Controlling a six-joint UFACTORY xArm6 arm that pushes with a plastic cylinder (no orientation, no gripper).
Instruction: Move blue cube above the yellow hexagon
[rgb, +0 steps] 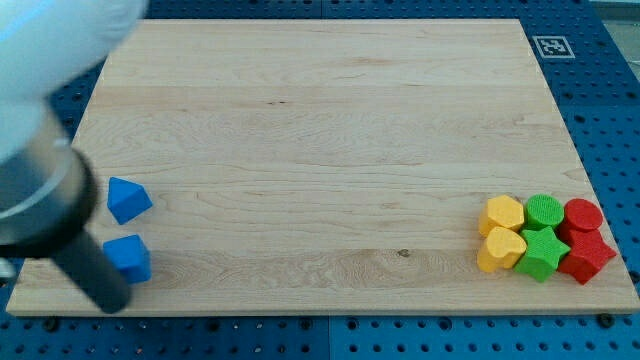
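Note:
The blue cube lies near the board's lower left corner. A second blue block, of irregular angular shape, lies just above it. The yellow hexagon sits at the far right, at the upper left of a tight cluster of blocks. My dark rod comes down from the view's left, large and blurred. My tip rests at the board's bottom left edge, just below and left of the blue cube, very close to it or touching it.
The right-hand cluster also holds a yellow heart, a green round block, a green star, a red round block and another red block. The wooden board lies on a blue pegboard.

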